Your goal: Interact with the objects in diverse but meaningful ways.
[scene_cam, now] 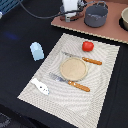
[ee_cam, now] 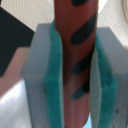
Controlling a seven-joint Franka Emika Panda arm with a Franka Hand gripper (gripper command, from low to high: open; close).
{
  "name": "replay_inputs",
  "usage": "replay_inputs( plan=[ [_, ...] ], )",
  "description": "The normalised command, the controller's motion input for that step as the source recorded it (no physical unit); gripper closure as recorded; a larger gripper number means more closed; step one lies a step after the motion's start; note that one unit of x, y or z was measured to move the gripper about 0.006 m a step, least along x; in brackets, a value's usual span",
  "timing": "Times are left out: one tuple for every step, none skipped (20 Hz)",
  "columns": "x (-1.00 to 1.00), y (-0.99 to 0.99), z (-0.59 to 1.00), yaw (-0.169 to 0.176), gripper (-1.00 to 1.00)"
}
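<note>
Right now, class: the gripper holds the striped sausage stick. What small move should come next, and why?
Probably lower it toward the grey pot. The gripper sits beside that pot, and in the wrist view the green pads clamp the brown sausage stick, so it seems ready for placing.

— What is the table surface showing?

— A dark tabletop is filling most of the exterior view. A pale woven placemat is lying near its middle, and a brown board is sitting along the far edge.

— And the lighting?

— Soft, even light is falling across everything; no hard shadows are showing.

Tomato behind plate on placemat
</note>
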Motion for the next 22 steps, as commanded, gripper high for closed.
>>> replay_inputs(
  plan=[
    [0.73, -0.52, 0.15, -0.059, 1.0],
    [0.76, -0.49, 0.15, -0.063, 1.0],
    [0.76, -0.47, 0.16, -0.076, 1.0],
    [0.77, -0.44, 0.15, -0.08, 1.0],
    [0.79, -0.41, 0.13, -0.075, 1.0],
    [0.8, -0.38, 0.11, -0.071, 1.0],
    [0.79, -0.38, 0.08, -0.075, 1.0],
    [0.78, -0.37, 0.05, -0.077, 1.0],
    [0.78, -0.35, 0.01, -0.077, 1.0],
    [0.77, -0.35, 0.0, -0.075, 1.0],
    [0.77, -0.35, 0.0, -0.073, 1.0],
    [0.77, -0.33, 0.0, -0.077, 1.0],
    [0.76, -0.33, 0.0, -0.077, 1.0],
    [0.74, -0.33, 0.0, -0.075, 1.0],
    [0.69, -0.35, 0.0, -0.064, 1.0],
    [0.65, -0.38, -0.01, -0.051, 1.0],
    [0.62, -0.41, -0.02, -0.047, 1.0],
    [0.6, -0.43, -0.03, -0.044, 1.0],
    [0.6, -0.43, -0.03, -0.043, 1.0],
    [0.57, -0.43, -0.04, -0.04, 1.0],
    [0.56, -0.43, -0.04, -0.035, 1.0],
    [0.52, -0.42, -0.06, -0.031, 1.0]
  ],
)
